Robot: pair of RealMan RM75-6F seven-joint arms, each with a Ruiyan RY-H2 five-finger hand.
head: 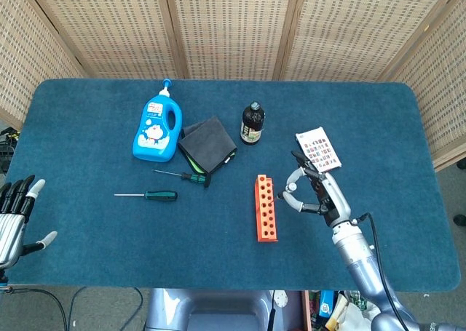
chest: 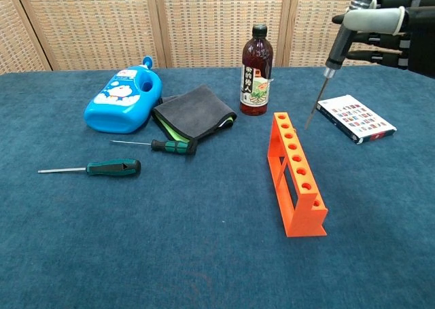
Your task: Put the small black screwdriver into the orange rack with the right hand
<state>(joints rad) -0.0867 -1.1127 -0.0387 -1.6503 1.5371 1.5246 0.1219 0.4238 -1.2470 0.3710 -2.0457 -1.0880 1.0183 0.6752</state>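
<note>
1. Blue carpet-like cloth covers the table [head: 87, 229], and everything you work with sits on it in front of woven wicker screens [head: 226, 25].
2. Your right hand [head: 314, 193] hovers above the cloth just to the right of the orange rack [head: 266, 208], with its fingers pinched around the black handle of the small black screwdriver [chest: 325, 75].
3. Your left hand [head: 16, 218] hangs at the near-left edge of the table with its fingers spread and nothing in them.
4. The blue detergent bottle [head: 156, 129] lies flat at the far left, its cap pointing away from you.
5. The orange rack runs lengthwise away from you, its row of holes facing up, and none of them holds a tool in the chest view.
6. A folded dark cloth [head: 207, 146] lies just right of the blue bottle, with a green edge showing at its near corner.
7. A brown glass bottle [chest: 256, 74] stands upright behind the rack's far end.
8. A flat printed box [chest: 355, 118] lies to the right of the rack.
9. A green-handled screwdriver [head: 146, 195] lies flat at the left, shaft pointing left; a shorter one [head: 183, 175] lies against the cloth's near edge.
10. The small black screwdriver is held in the air, long axis nearly upright, handle up, thin shaft slanting down and to the left, with its tip beside the rack's far end and apart from the rack.
</note>
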